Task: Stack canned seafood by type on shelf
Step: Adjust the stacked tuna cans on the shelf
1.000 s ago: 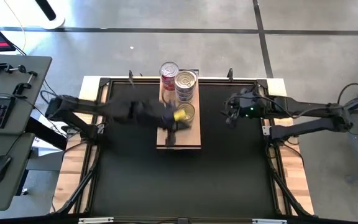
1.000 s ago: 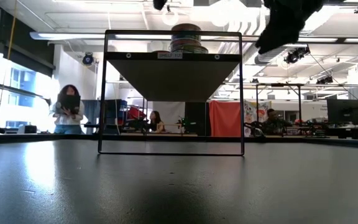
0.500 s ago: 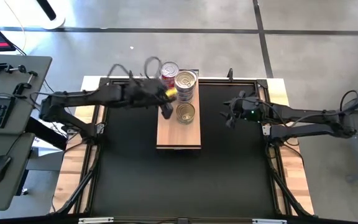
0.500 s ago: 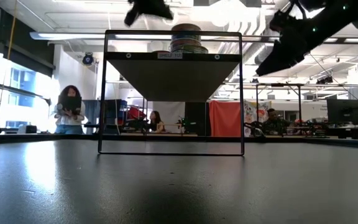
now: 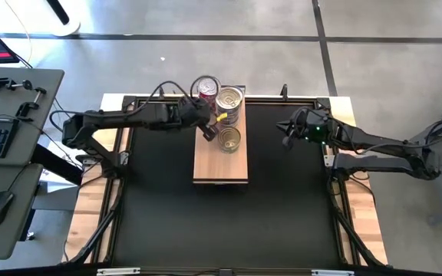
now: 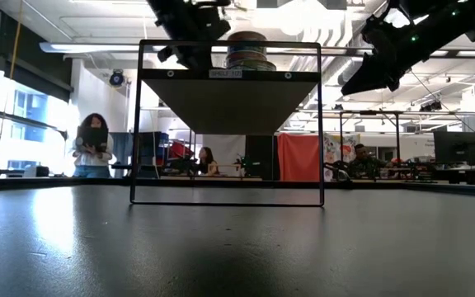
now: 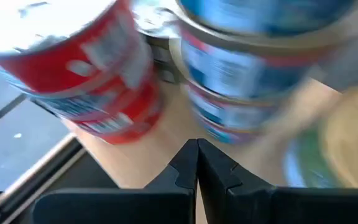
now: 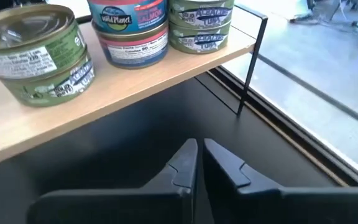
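I see the long light-wood plank shelf [image 5: 220, 157] standing mid-table on a black wire frame [image 6: 226, 124], over the black mat [image 5: 229, 222]. Cans are all bunched at the shelf's far end; near end is bare wood.

Stacks, per high view: red-labelled round tins [image 5: 205, 86] at the far left corner, silver pull-tab tins [image 5: 229, 100] just beside them on the right, gold-lidded tin [image 5: 229, 139] a bit nearer. R wrist view shows labels better: green-labelled stack [image 8: 36, 53], a blue/pink-labelled salmon stack [image 8: 129, 28], and green tuna tins [image 8: 201, 22] at the shelf corner, all upright, stacks just beside each other.

L gripper [image 5: 208, 126] sits over the shelf's left edge, near the red stack and the gold-lidded tin, something yellow showing near its tip. In L wrist view its fingers [image 7: 185, 165] are pressed together, nothing between them; the red tins [image 7: 86, 68] and a blue-labelled stack [image 7: 241, 68] fill the frame, blurry.

R gripper [image 5: 288, 135] hangs above the mat, well apart from the shelf to its right. Its fingers [image 8: 182, 163] are pressed together too, empty.

Low view: one can stack [image 6: 250, 51] visible on top of the shelf, both arms up high. People in the room behind, far off.
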